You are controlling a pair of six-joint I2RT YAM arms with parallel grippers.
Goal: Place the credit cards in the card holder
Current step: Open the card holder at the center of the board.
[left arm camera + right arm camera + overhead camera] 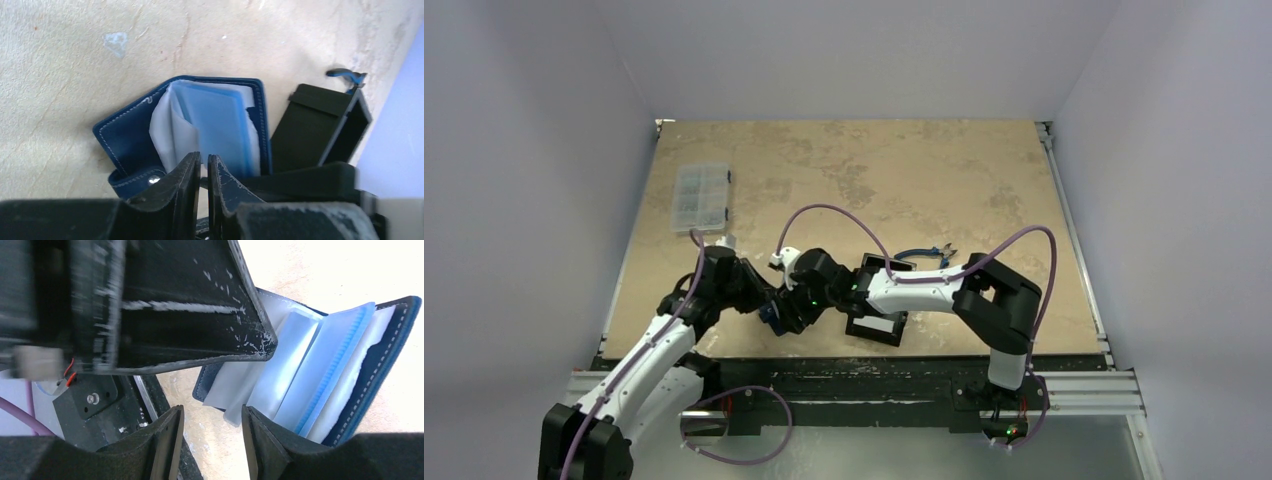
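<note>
Card holder lies open beside the parted jaws.

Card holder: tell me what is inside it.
The open card holder shows pale blue and clear plastic sleeves fanned between its navy covers. No card is visible. The left fingers cover the sleeves' lower ends, so contents there are hidden.

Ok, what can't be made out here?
Left wrist view: whether the left hand pinches a sleeve of the card holder; its own fingers cover the spot.
Top view: the card holder, mostly hidden under the arms.
Every view: any credit card among the pale sleeves, indistinguishable.
Top view: compartment box contents, too small.
</note>
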